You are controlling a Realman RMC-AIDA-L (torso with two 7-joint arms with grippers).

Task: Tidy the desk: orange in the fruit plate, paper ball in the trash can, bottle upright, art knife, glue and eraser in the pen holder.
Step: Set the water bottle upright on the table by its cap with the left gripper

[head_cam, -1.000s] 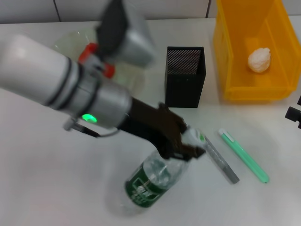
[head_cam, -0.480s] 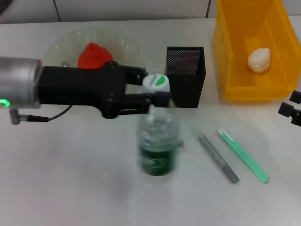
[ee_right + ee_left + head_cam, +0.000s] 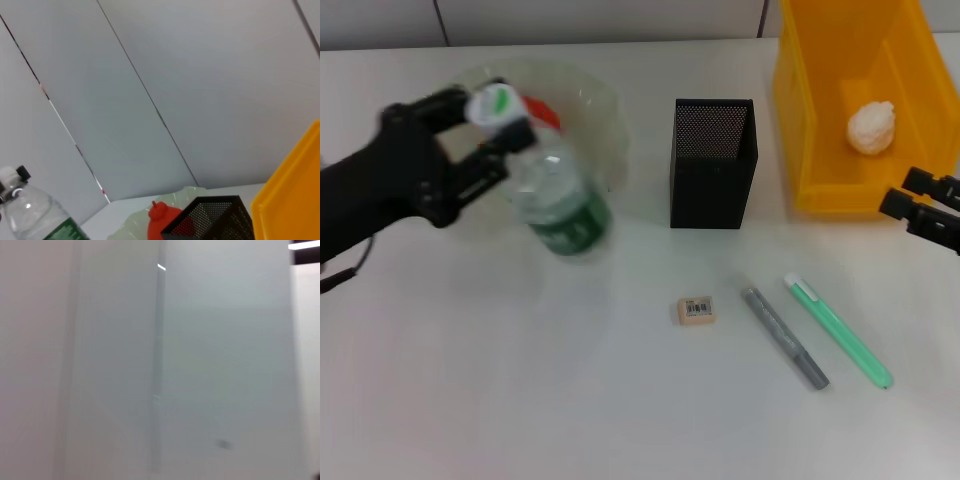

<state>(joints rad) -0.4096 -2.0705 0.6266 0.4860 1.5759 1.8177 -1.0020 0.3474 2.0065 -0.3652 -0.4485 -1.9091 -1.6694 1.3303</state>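
My left gripper (image 3: 498, 122) is shut on the neck of the bottle (image 3: 558, 205), just under its white cap. The bottle hangs tilted above the front edge of the fruit plate (image 3: 595, 100). The orange (image 3: 544, 114) lies in the plate, mostly hidden behind the bottle; it also shows in the right wrist view (image 3: 162, 218). The paper ball (image 3: 872, 127) lies in the yellow trash can (image 3: 800, 110). The eraser (image 3: 696, 310) lies on the table in front of the black mesh pen holder (image 3: 712, 165). My right gripper (image 3: 918, 200) is open at the right edge, in front of the trash can.
A grey stick-shaped tool (image 3: 784, 337) and a green one (image 3: 838, 331) lie side by side to the right of the eraser. The left wrist view shows only a blurred pale wall.
My left gripper lifted the bottle from the front middle and carried it left and back to the plate. The eraser came into view. My right gripper moved slightly left.
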